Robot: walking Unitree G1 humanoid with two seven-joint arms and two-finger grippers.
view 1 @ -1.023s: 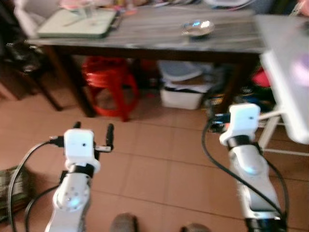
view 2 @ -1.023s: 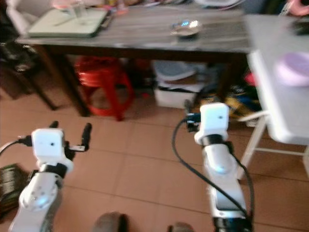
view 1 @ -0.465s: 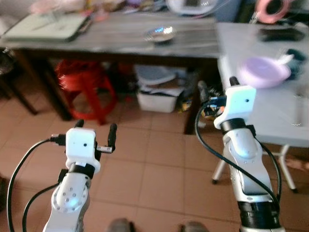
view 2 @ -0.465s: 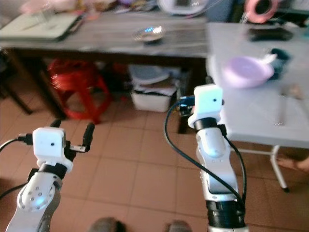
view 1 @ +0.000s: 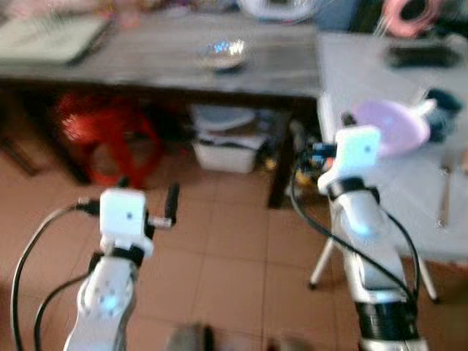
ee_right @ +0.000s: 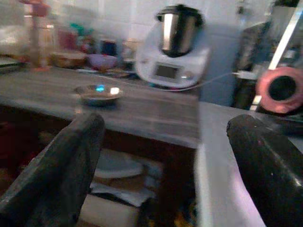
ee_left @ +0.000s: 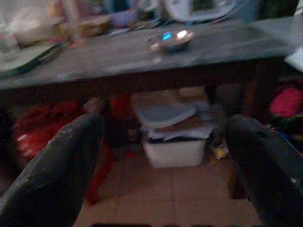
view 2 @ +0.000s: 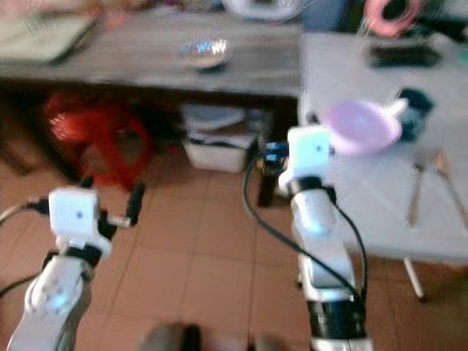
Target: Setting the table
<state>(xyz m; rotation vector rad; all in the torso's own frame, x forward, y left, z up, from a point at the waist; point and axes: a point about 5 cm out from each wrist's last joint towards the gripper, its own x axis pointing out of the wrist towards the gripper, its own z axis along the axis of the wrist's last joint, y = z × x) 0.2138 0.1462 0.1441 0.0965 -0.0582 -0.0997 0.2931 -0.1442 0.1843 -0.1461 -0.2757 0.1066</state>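
Note:
A purple bowl (view 1: 398,124) sits on the white table (view 1: 351,66) at the right, with a dark teal item (view 1: 442,102) beside it and cutlery (view 2: 413,197) lying nearer the front edge. A small metal bowl (view 1: 219,53) rests on the long grey wooden table (view 1: 146,62) at the back. My right gripper (view 1: 322,124) is open, raised by the white table's near corner, left of the purple bowl and apart from it. My left gripper (view 1: 146,191) is open and holds nothing, over the tiled floor. The frames are blurred.
Under the grey table stand a red stool (view 1: 95,131) and a white storage box (view 1: 234,146). A green tray (view 1: 51,36) lies at the table's left end. A white kitchen appliance (ee_right: 173,47) and a pink tape roll (ee_right: 281,90) stand at the back.
The whole picture has shifted: the camera swung right, bringing the white table and purple bowl into view. My right gripper now stands closer to the white table's corner. Both grippers stay open.

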